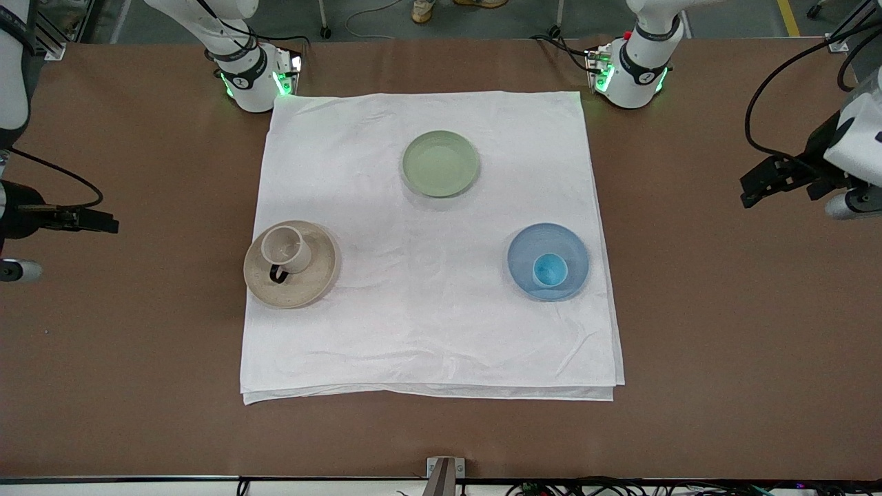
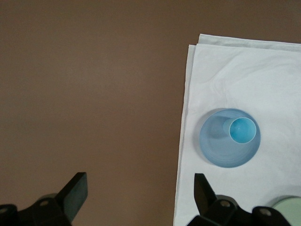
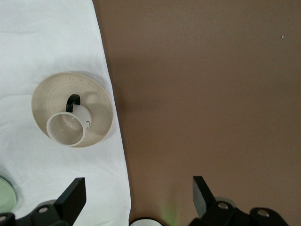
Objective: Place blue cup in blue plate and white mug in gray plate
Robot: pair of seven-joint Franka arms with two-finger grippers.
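Note:
The small blue cup stands upright in the blue plate on the white cloth, toward the left arm's end. It shows in the left wrist view on the plate. The white mug with its dark handle stands upright on the beige gray plate toward the right arm's end. The right wrist view shows the mug and plate. My left gripper is open and empty over the bare table. My right gripper is open and empty over the table beside the cloth.
A pale green plate lies empty on the white cloth, farther from the front camera than the other two plates. The brown table surrounds the cloth. Both arm bases stand at the table's back edge.

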